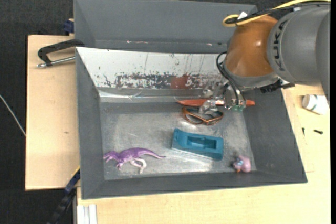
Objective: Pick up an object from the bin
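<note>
We see the gripper low at the bin's 2 o'clock, over the right end of an orange-and-brown looped thing near the back wall. We cannot tell how far the pincer is open or whether it grips anything. A blue block lies at the looped thing's 6 o'clock, a purple dinosaur at the bin's 8 o'clock, and a pink toy at 5.

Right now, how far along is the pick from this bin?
Done: nothing is lifted out; the purple toy dinosaur, blue plastic block and small pink toy lie on the bin floor. In hand: the end effector is low at the back right, over an orange-and-brown looped thing. Left: gripping and lifting; whether it grips already, I can't tell.
</note>
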Tool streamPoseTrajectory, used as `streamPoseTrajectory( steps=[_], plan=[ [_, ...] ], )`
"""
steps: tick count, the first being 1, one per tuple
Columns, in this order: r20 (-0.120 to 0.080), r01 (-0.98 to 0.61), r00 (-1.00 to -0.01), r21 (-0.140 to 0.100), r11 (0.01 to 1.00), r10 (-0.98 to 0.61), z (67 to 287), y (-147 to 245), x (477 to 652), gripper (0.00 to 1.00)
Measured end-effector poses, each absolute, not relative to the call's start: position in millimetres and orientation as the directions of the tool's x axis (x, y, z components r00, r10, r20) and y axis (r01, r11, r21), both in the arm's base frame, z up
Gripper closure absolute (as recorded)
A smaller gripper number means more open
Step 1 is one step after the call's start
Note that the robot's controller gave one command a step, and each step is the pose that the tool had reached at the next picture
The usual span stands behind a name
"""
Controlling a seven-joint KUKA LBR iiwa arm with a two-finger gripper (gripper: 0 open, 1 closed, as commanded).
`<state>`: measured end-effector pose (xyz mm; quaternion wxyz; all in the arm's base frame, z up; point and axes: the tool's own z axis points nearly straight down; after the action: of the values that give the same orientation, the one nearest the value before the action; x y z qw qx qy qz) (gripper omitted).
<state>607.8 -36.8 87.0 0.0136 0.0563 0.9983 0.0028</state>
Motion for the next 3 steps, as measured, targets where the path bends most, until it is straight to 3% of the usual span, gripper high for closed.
streamPoseTrajectory(
  steps=[1, 2, 3],
  plan=[
    [-0.009, 0.112, -0.994, 0.002, 0.994, 0.112, 102.8, -35.7, 610.1, 1.0],
    [-0.002, 0.111, -0.994, 0.002, 0.994, 0.111, 95.0, -35.6, 609.3, 1.0],
    [-0.009, 0.111, -0.994, 0.002, 0.994, 0.111, 126.9, -35.1, 612.3, 1.0]
  ],
)
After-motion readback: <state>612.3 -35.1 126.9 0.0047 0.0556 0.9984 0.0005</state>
